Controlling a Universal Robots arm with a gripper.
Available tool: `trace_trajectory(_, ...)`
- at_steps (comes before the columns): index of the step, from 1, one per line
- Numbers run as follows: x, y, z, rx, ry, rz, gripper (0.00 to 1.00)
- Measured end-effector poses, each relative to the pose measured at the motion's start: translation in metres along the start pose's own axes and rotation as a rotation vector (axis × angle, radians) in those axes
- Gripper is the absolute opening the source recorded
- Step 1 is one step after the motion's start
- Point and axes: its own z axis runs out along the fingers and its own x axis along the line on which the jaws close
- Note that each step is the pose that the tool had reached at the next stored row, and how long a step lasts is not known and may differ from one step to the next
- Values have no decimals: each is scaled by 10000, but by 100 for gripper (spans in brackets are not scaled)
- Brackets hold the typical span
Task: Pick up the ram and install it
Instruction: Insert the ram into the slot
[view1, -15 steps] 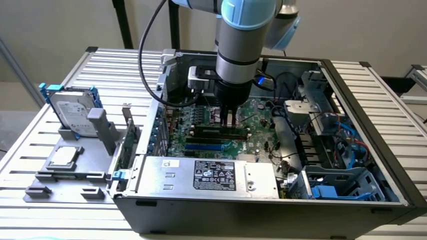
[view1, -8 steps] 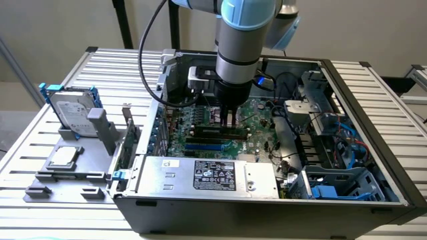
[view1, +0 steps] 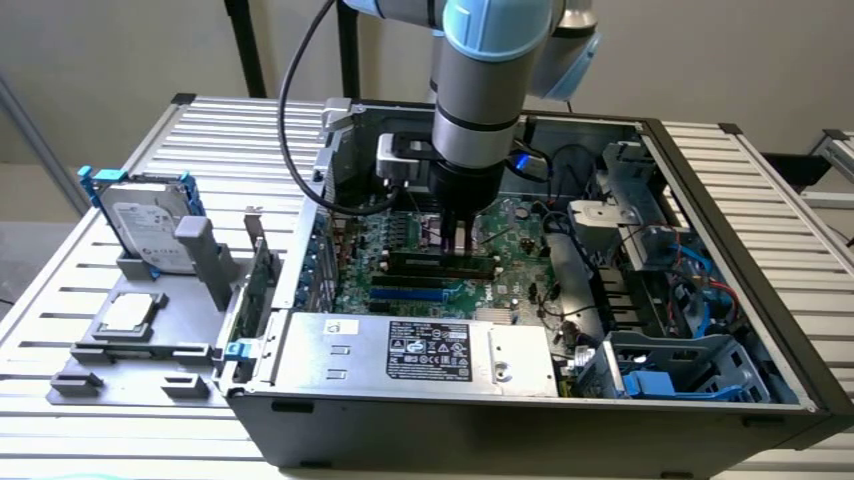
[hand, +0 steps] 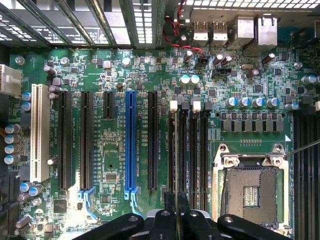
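Note:
My gripper (view1: 458, 243) reaches down into the open computer case (view1: 747, 250), over the memory slots (hand: 192, 150) of the green motherboard (hand: 110, 80). In the wrist view the gripper (hand: 176, 201) is shut on the ram (hand: 176, 150). The ram shows edge-on as a thin pale line and runs along the outermost memory slot, the one with a white latch (hand: 173, 105) at its far end. In the exterior view the ram (view1: 424, 262) is a dark green strip under the fingers, level with the slots. Whether it is fully seated I cannot tell.
The open CPU socket (hand: 250, 187) lies beside the memory slots, and a blue expansion slot (hand: 131, 145) lies on the other side. A power supply (view1: 414, 350) fills the case front. On the exterior view's left, a grey tray (view1: 147, 350) holds a hard drive (view1: 144, 225) and a CPU chip (view1: 127, 313).

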Motion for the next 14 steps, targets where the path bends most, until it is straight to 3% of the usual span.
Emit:
trace_trajectory(11, 0, -2, 0, 8, 7, -126, 15)
trace_trajectory(12, 0, -2, 0, 8, 8, -128, 21)
trace_trajectory(14, 0, -1, -6, 7, 12, -129, 21)
